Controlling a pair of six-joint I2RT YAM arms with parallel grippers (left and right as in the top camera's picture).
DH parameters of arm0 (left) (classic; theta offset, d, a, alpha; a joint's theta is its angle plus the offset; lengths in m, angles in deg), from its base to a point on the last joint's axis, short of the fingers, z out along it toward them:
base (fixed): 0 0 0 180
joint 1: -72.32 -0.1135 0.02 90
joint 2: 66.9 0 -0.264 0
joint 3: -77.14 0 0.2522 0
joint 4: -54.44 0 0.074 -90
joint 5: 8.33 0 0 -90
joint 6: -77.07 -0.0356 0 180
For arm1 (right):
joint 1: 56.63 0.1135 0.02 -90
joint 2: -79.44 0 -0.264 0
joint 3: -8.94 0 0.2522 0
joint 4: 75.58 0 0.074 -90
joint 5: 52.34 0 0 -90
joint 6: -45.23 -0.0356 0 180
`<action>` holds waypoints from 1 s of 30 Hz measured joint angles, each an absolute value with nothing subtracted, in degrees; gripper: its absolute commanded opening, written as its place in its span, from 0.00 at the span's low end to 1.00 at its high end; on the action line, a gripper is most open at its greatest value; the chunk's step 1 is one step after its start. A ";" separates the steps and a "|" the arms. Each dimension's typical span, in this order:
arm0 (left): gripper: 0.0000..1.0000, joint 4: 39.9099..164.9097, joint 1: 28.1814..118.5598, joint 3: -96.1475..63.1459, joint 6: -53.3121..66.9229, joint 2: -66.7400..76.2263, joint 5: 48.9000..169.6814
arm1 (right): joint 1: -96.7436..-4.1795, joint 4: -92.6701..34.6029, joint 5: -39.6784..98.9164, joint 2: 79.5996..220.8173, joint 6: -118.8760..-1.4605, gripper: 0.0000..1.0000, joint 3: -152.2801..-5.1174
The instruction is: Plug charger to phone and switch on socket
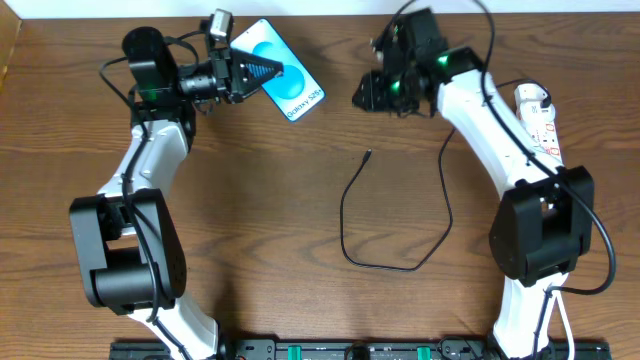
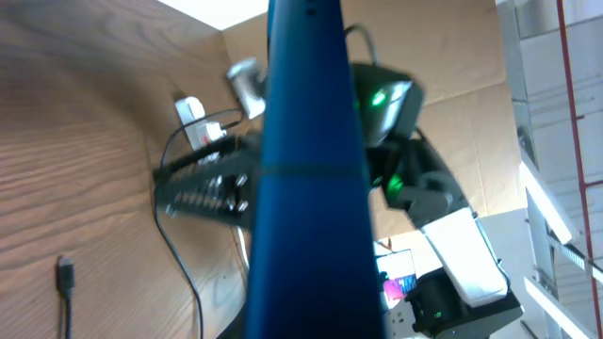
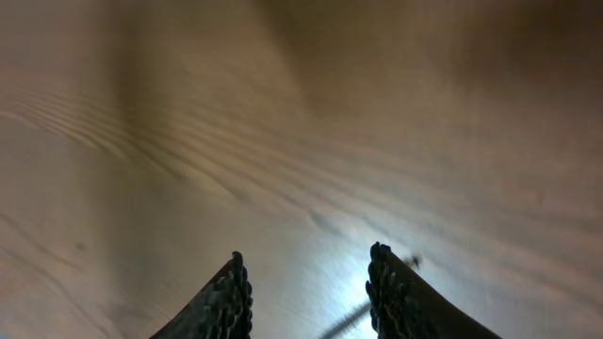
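My left gripper (image 1: 252,72) is shut on the phone (image 1: 290,85), whose blue-cyan screen faces up at the back middle of the table. In the left wrist view the phone (image 2: 311,169) shows edge-on as a dark blue bar between the jaws. The charger's black cable (image 1: 345,235) loops across the table's middle, its plug tip (image 1: 368,155) lying free, also in the left wrist view (image 2: 64,273). The white socket strip (image 1: 543,125) lies at the right edge, a white adapter (image 1: 530,96) at its far end. My right gripper (image 1: 370,95) is open and empty (image 3: 306,273) over bare wood.
The brown wooden table (image 1: 260,200) fills the view. My right arm (image 1: 490,130) crosses over the cable near the strip. A dark rail (image 1: 350,350) runs along the front edge. The right arm also shows in the left wrist view (image 2: 396,141).
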State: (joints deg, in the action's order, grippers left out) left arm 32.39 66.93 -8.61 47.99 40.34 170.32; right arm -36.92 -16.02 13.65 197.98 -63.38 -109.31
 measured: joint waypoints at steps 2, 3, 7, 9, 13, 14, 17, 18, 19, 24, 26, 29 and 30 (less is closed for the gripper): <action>0.07 32.39 68.27 -8.61 47.60 40.34 170.32 | -37.07 -16.54 13.00 197.98 -63.36 0.37 -111.34; 0.07 32.41 69.16 -8.61 47.40 40.34 170.32 | -36.86 -16.56 12.97 197.98 -63.12 0.36 -111.76; 0.07 32.98 72.16 -8.61 47.01 40.34 170.34 | -35.81 -16.83 13.04 198.00 -60.71 0.32 -111.84; 0.07 35.54 73.45 -8.52 46.33 40.34 170.32 | -35.35 -17.11 13.06 198.00 -57.90 0.32 -111.84; 0.07 41.96 75.13 -6.84 42.57 40.36 170.23 | -34.04 -16.26 15.25 198.00 -52.61 0.32 -111.87; 0.07 42.40 75.26 -6.45 42.16 40.36 170.27 | -33.84 -16.13 15.73 198.00 -52.17 0.31 -111.87; 0.07 42.75 75.65 -4.50 40.76 40.36 170.05 | -33.36 -15.10 17.17 198.00 -50.90 0.29 -111.87; 0.07 42.82 75.63 -4.02 40.56 40.38 169.88 | -33.16 -14.68 17.63 198.00 -50.33 0.29 -111.87; 0.07 42.95 75.63 -3.63 40.41 40.40 169.81 | -33.05 -14.40 18.02 198.00 -49.87 0.29 -111.87; 0.07 43.10 75.65 -2.88 39.67 40.49 169.44 | -30.50 -13.66 19.27 198.00 -48.54 0.29 -111.87; 0.07 43.17 75.35 -2.71 39.54 40.49 170.05 | -29.66 -13.68 20.38 198.00 -48.41 0.30 -111.87; 0.07 43.23 75.09 -2.71 39.51 40.49 170.14 | -28.94 -13.68 22.02 198.00 -48.45 0.30 -111.91; 0.07 43.30 74.98 -2.69 39.51 40.49 170.16 | -28.72 -13.70 22.40 198.00 -48.65 0.30 -111.91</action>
